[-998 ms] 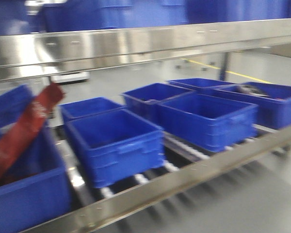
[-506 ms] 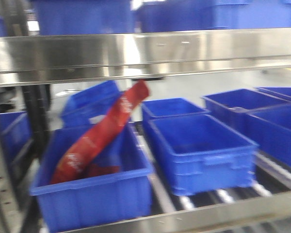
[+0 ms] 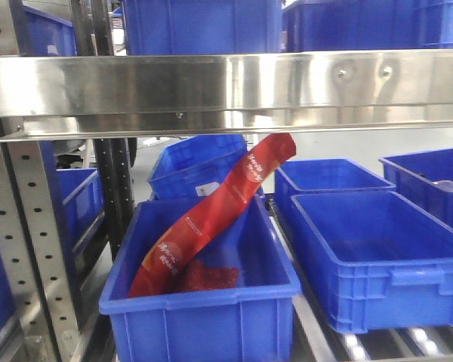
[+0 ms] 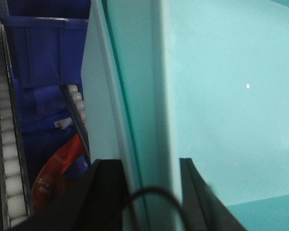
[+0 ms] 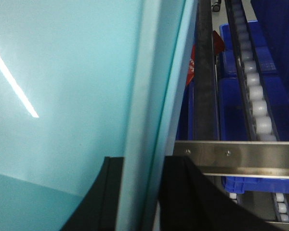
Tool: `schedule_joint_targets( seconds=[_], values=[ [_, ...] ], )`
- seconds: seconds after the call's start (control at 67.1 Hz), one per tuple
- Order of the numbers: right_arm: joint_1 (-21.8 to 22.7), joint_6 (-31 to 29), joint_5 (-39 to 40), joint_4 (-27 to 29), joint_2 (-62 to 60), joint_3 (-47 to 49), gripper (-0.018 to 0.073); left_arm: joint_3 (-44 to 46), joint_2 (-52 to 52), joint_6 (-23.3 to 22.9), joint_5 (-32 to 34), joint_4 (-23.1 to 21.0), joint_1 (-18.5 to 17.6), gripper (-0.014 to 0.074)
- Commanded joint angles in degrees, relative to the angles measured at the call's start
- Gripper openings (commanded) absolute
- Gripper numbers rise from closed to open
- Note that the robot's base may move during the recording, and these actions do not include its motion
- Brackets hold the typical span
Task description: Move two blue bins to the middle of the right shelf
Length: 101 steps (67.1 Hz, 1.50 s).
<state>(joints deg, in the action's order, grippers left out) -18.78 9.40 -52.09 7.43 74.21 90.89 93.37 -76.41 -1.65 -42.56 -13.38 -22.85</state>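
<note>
A pale sky-blue bin fills both wrist views and does not show in the front view. In the left wrist view its wall (image 4: 221,96) runs up the frame. My left gripper (image 4: 147,166) is shut on its rim, with one black finger (image 4: 106,192) outside and the other inside. In the right wrist view the bin (image 5: 62,96) fills the left side. My right gripper (image 5: 139,163) is shut on the opposite rim in the same way. I cannot tell whether it is one bin or two nested.
A steel shelf beam (image 3: 226,83) crosses the front view. Below it, royal-blue crates (image 3: 377,256) stand on rollers; the nearest one (image 3: 204,317) holds a red packet (image 3: 211,219). A perforated upright (image 3: 30,241) stands at left. A steel rail (image 5: 236,156) lies by the right gripper.
The front view has swung left along the shelf. The crate with the red packet moved from the left edge to the centre, and the upright has come into view.
</note>
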Motion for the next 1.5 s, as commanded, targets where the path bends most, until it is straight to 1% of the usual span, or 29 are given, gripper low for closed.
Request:
schedule_joint_targets(
  seconds=[0.0,1.489],
  values=[
    [0.40,-2.47,3.74,-1.06,-1.12,1.04,-0.0154,0.97,1.20,-1.43,7.68,-1.59,0.33,-0.0111],
    [0.40,-2.47,3.74,-1.06,-1.12,1.04,-0.0154,0.97,1.20,-1.43,7.68,-1.59,0.33,-0.0111]
  ],
)
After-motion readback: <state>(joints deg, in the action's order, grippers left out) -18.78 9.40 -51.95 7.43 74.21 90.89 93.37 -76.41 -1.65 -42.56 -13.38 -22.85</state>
